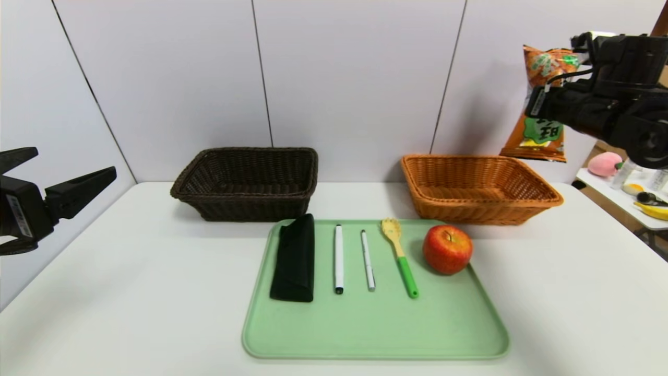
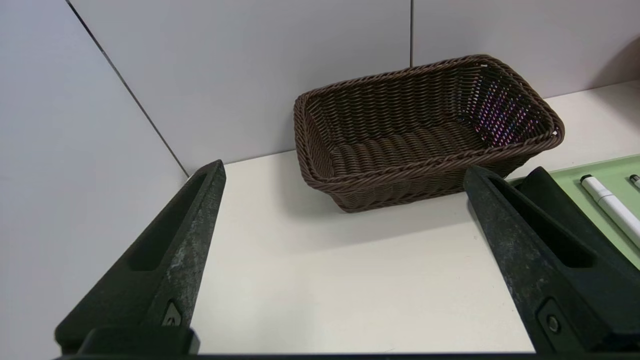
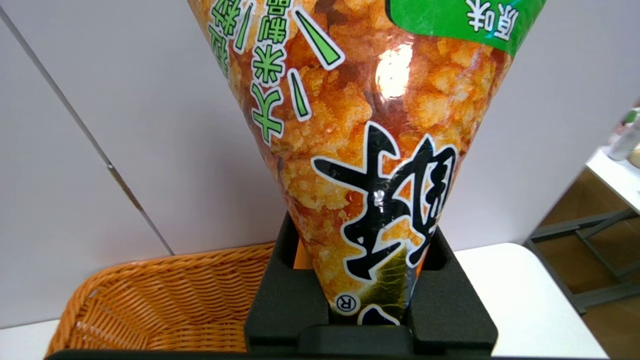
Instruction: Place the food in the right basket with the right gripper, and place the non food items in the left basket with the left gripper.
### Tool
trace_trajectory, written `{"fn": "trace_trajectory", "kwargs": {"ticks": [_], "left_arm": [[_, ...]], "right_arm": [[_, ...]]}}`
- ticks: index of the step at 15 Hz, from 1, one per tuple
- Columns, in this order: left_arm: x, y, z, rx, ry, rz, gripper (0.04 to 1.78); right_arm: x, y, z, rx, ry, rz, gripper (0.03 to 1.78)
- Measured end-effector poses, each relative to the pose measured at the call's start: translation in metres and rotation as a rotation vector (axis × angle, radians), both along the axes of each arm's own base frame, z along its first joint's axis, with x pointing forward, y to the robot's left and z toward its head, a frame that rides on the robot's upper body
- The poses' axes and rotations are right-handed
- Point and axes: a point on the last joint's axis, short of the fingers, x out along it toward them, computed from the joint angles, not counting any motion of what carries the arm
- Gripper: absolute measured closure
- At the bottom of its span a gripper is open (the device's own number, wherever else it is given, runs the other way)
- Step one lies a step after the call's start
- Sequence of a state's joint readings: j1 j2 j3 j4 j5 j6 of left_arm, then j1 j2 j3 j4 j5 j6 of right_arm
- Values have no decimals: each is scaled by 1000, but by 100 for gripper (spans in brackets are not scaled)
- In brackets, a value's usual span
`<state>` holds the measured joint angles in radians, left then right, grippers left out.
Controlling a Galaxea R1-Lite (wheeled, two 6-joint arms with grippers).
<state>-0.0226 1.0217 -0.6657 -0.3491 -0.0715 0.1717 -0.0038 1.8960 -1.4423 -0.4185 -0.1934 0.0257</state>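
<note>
Two matte black grippers are seen. The left gripper [image 2: 345, 260] is built of long tapered fingers [image 2: 170, 255], each hollowed by a slot and fixed by a small screw. A black cable is looped over the bulky right gripper [image 3: 370, 300] housing.

**Where everything sits around the two pincers**

The right pincer [image 1: 540, 102] hangs high with the snack bag [image 1: 543, 104] clamped in it, above and to the right of the right basket [image 1: 480, 188]. Below and to its left lies the tray [image 1: 376, 324] on the table [image 1: 104, 303], carrying from left to right a glasses case [image 1: 295, 258], two pens [image 1: 338, 258], a spatula [image 1: 399, 256] and an apple [image 1: 447, 249]. The left basket [image 1: 245, 183] stands behind the tray's left end, ahead and to the right of the left pincer [image 1: 78, 172], which is spread wide near the table's left edge.
</note>
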Motion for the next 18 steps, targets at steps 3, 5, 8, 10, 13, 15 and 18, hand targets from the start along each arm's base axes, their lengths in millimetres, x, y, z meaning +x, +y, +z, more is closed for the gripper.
{"fn": "trace_trajectory", "kwargs": {"ticks": [3, 5, 8, 10, 13, 15, 18], "left_arm": [[-1, 0, -6, -2, 19, 1, 13], [-1, 0, -8, -2, 23, 2, 13], [-1, 1, -8, -2, 24, 10, 13], [-1, 2, -8, -2, 25, 17, 13], [-1, 3, -8, -2, 25, 19, 13], [-1, 3, -8, -2, 25, 20, 13], [-1, 3, -8, -2, 25, 20, 13]], "right_arm": [[29, 11, -23, -42, 38, 30, 147], [43, 24, -41, -68, 66, 62, 147], [59, 34, -62, -96, 58, 82, 147], [67, 36, -73, -130, 42, 80, 147], [74, 34, -87, -163, 57, 61, 147], [76, 32, -94, -171, 76, 36, 147], [78, 31, -102, -177, 79, -1, 111]]}}
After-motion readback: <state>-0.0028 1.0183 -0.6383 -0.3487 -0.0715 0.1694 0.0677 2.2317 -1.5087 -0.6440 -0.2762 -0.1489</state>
